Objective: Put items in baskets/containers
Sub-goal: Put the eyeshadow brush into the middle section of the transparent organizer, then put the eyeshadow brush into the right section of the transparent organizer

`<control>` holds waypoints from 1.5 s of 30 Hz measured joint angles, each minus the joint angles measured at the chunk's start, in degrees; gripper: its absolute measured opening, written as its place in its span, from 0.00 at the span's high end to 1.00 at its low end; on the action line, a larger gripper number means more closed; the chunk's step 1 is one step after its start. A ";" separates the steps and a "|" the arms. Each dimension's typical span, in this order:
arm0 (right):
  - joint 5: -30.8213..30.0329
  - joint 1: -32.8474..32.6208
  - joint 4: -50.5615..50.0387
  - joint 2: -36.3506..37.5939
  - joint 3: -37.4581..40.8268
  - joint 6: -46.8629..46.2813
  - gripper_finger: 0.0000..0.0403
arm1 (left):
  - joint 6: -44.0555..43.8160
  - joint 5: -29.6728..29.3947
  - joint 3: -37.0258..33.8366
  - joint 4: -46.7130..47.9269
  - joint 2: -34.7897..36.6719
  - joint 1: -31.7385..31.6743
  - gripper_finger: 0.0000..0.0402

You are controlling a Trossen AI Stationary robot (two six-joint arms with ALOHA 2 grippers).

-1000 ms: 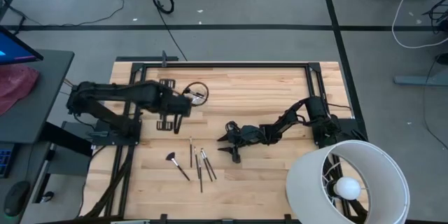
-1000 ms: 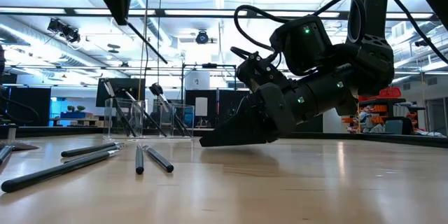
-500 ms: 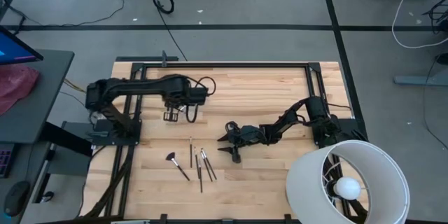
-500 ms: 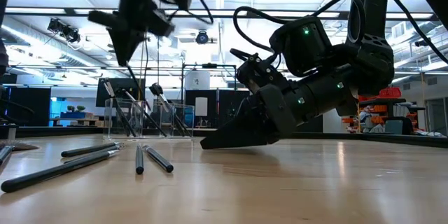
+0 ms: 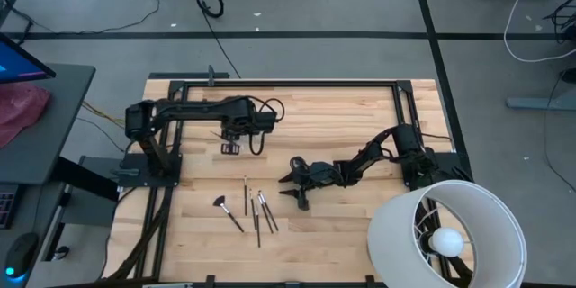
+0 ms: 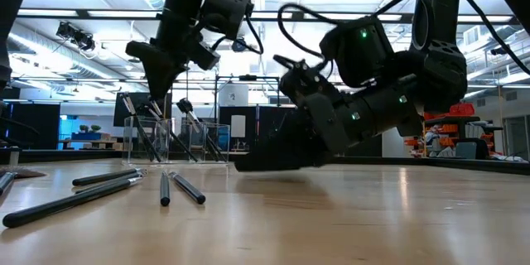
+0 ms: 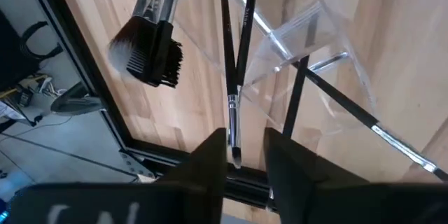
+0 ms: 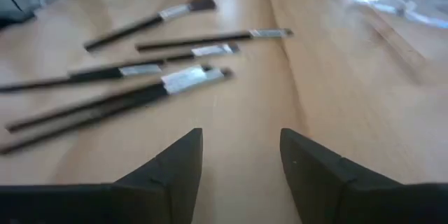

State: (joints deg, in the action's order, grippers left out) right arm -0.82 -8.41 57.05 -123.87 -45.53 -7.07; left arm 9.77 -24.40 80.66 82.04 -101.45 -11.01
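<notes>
Parted slightly, the left gripper's jaws frame a thin brush over the clear container; it could be tipped outside.

In the high view the clear container is almost hidden under the left end effector — the brushes standing in it cannot be counted there. The left wrist view cuts off the handles of the standing brushes at the picture's edge. In the right wrist view the brushes on the desk are blurred — bristle shapes are hard to tell.
</notes>
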 joint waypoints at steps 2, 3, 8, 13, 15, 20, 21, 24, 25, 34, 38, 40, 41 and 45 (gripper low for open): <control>-0.54 -0.87 -0.46 0.00 -1.93 0.04 0.52 | -0.94 -0.51 0.00 1.01 0.42 0.36 0.71; -0.96 -1.42 -1.75 0.00 -3.34 0.41 0.52 | -1.55 -0.88 0.05 1.89 0.67 0.67 0.70; -3.87 -4.24 -15.40 -0.02 -12.25 4.23 0.52 | -4.94 -1.53 0.09 7.17 1.41 3.23 0.68; -10.65 -5.46 -22.30 -0.02 -17.60 3.38 0.52 | -7.83 -1.71 0.11 7.93 2.68 5.97 0.70; -11.93 -5.46 -22.22 0.00 -18.00 0.92 0.52 | -8.17 -1.69 0.11 7.96 2.92 6.82 0.71; -12.18 -5.74 -23.27 -0.01 -17.95 -2.97 0.52 | -9.15 -1.71 0.11 7.96 2.99 8.52 0.71; -12.15 -5.91 -23.42 -0.01 -17.95 -2.98 0.52 | -9.15 -1.70 0.11 7.96 2.99 8.76 0.71; -12.14 -6.61 -23.10 -0.02 -17.93 -2.98 0.52 | -9.14 -1.68 0.11 7.96 2.99 9.03 0.71; -12.15 -6.91 -22.89 -0.02 -17.93 -2.94 0.52 | -9.12 -1.69 0.11 7.97 2.99 9.04 0.71; -12.08 -7.59 -20.97 -5.99 -20.51 -2.57 0.52 | -9.12 -1.71 0.11 7.99 2.99 8.97 0.71; -12.66 -7.40 -20.68 -7.82 -21.89 -2.61 0.52 | -9.15 -1.73 0.11 7.98 2.99 8.97 0.71; -12.99 -7.25 -22.42 -7.78 -21.94 -2.60 0.52 | -9.15 -1.73 0.11 7.99 2.99 8.98 0.71; -12.83 -7.10 -23.41 -7.74 -21.97 -2.49 0.53 | -9.15 -1.71 0.11 7.98 2.99 8.99 0.71; -12.23 -6.10 -27.16 -7.65 -21.97 -0.96 0.58 | -9.42 -1.71 0.11 7.98 2.99 8.99 0.71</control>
State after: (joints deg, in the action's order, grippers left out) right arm -13.04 -14.51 29.89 -131.53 -67.51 -8.03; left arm 0.35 -26.11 80.77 90.02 -98.45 -2.02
